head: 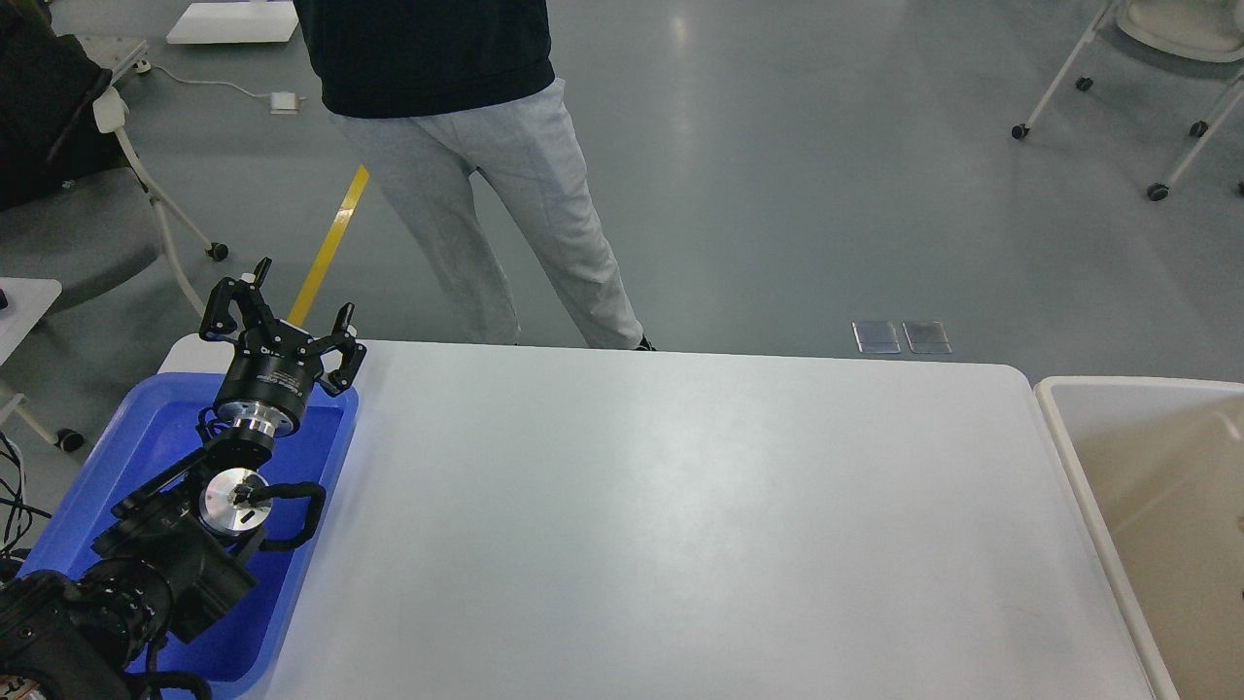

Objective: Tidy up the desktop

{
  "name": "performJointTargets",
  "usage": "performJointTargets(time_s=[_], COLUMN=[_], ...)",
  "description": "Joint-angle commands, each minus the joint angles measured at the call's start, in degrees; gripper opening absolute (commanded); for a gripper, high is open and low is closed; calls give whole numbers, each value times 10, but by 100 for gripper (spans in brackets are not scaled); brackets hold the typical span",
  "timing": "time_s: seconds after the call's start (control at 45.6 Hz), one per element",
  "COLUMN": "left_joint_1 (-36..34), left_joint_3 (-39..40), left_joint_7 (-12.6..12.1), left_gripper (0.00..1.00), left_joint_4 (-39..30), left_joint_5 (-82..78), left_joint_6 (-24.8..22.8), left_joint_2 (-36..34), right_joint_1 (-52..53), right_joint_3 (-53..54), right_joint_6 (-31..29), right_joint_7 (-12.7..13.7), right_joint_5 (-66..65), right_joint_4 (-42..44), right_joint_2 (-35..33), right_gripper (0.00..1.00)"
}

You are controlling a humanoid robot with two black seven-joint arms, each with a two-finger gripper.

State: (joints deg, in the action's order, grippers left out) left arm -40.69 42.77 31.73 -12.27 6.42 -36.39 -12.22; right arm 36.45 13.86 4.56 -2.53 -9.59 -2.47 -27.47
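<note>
Worktop [680, 525] fills the middle of head view, white w/ rounded corners, and I see nothing lying on its bare surface; going by that, my read is the tidy job is at or near its end, or no item has been set out yet. Blue tray [321, 525] sits along the worktop's left edge, reaching up twd the far-left corner, prob placed there as the drop spot within easy reach of my left arm. Left pincer [282, 326] is raised over the tray's far end, near that far-left corner, fingers spread wide apart and nothing between them, so released. Held like that bc, I'd guess, it's either just done w/ a drop or parked clear of the work area. Can't tell what's in the tray, arm hides most of the inside. Beige bin [1069, 457] stands just beside the worktop's right edge, inside looks empty where visible; likely the right arm's drop spot. Right pincer isn't in view at all. Person in grey trousers [505, 194] stands just past the far edge, left of centre; any reach twd that edge needs care.
</note>
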Motion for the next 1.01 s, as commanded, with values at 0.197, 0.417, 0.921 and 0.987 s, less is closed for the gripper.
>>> performJointTargets(time_s=[0.197, 0.417, 0.921, 0.987], left_joint_1=[0, 0, 0, 0], left_joint_3=[0, -1, -1, 0], left_joint_7=[0, 0, 0, 0], left_gripper=[100, 100, 100, 100], left_joint_4=[1, 1, 0, 1], left_joint_5=[0, 0, 0, 0], left_joint_6=[0, 0, 0, 0], left_joint_2=[0, 0, 0, 0], right_joint_1=[13, 20, 10, -17], right_joint_3=[-10, 4, 211, 263], right_joint_6=[-6, -68, -206, -183], right_joint_7=[1, 0, -19, -23], right_joint_5=[-1, 1, 27, 20], right_joint_4=[4, -1, -428, -507], right_joint_2=[1, -4, -207, -221], right_gripper=[100, 100, 100, 100])
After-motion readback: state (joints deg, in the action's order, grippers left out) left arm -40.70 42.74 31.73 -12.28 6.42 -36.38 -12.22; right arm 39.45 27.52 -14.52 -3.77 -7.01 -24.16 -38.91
